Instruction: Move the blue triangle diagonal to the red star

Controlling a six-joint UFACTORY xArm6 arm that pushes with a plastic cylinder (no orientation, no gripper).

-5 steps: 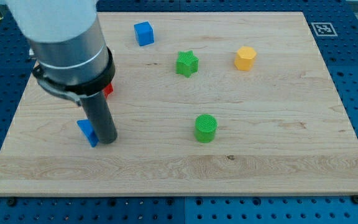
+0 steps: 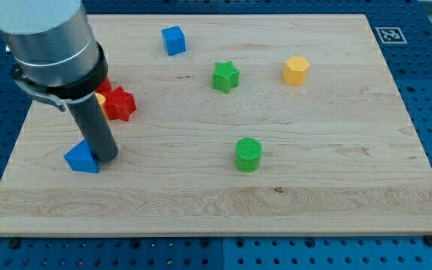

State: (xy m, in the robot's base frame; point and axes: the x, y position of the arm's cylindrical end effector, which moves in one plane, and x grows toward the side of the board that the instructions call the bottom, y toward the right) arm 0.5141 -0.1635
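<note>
The arm comes down from the view's top left corner as a thick grey cylinder ringed by a dark collar, and below that collar a straight dark rod drops nearly upright to the counter (image 2: 336, 217). My tip (image 2: 105, 159) rests on the wood near the counter's left edge, about halfway between its top and bottom edges. There are no jaws on this arm, only the rod, so nothing is clenched or grasped.

The blue triangle (image 2: 82, 158) lies flat just to the view's left of my tip, touching the rod's lower end or all but touching it; the exact contact is hard to make out. The red star (image 2: 118, 103) sits above and slightly to the view's right of the triangle, just beside the rod's upper part. A second red block and a small yellow piece show between the star and the arm's collar, mostly hidden, their shapes unclear.

Elsewhere, a blue cube (image 2: 173, 40) stands near the counter's top edge, left of centre. A green star (image 2: 226, 76) lies near the middle of the upper half, with a yellow hexagonal block (image 2: 295, 70) to its right. A green cylinder (image 2: 248, 154) stands near the counter's centre, well apart from my tip.
</note>
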